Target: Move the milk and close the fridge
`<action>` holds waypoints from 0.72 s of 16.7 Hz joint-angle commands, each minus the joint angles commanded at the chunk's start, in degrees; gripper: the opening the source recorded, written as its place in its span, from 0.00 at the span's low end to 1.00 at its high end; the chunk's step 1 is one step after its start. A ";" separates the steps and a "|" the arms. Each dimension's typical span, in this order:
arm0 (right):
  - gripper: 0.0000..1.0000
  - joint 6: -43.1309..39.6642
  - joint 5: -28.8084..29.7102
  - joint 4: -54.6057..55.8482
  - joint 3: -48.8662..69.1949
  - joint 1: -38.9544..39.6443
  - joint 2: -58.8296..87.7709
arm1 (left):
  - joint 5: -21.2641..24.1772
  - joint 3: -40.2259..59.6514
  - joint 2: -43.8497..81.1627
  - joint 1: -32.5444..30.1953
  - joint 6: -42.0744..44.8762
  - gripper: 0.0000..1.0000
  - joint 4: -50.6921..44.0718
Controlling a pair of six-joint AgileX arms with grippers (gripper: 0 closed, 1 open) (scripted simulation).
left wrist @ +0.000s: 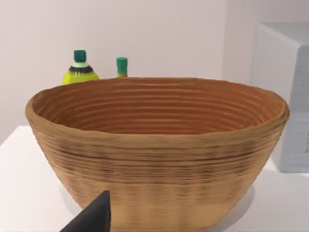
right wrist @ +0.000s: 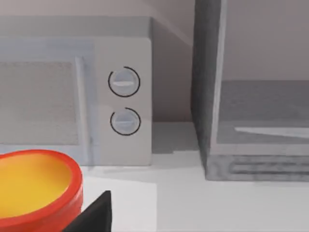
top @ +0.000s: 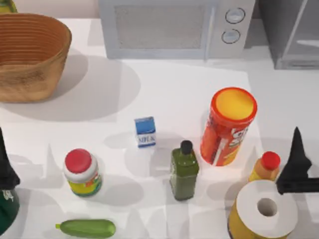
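The milk (top: 144, 132), a small carton with a blue top and a white band reading "MILK", stands upright near the middle of the table. The fridge (top: 291, 35), a grey cabinet with a glass-panelled door, sits at the back right, partly in view; it also appears beside the microwave as the fridge (right wrist: 251, 96). My left gripper (top: 4, 154) hangs at the table's left edge, far from the milk. My right gripper (top: 297, 149) hovers at the right edge, above a red-capped orange bottle (top: 266, 167).
A woven basket (top: 30, 55) stands back left and a grey microwave (top: 174, 27) back centre. Around the milk stand an orange chips can (top: 229, 124), a green bottle (top: 184, 172) and a red-capped jar (top: 82, 172). A cucumber (top: 87, 228) and a yellow roll (top: 264, 211) lie near the front.
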 joint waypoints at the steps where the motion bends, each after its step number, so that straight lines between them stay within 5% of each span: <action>1: 1.00 0.00 0.00 0.00 0.00 0.00 0.00 | 0.00 0.00 0.00 0.00 0.00 1.00 0.00; 7: 1.00 -0.37 -0.57 -1.82 3.29 -0.52 1.72 | 0.00 0.00 0.00 0.00 0.00 1.00 0.00; 12: 1.00 0.88 -3.51 -10.08 20.97 -1.03 11.38 | 0.00 0.00 0.00 0.00 0.00 1.00 0.00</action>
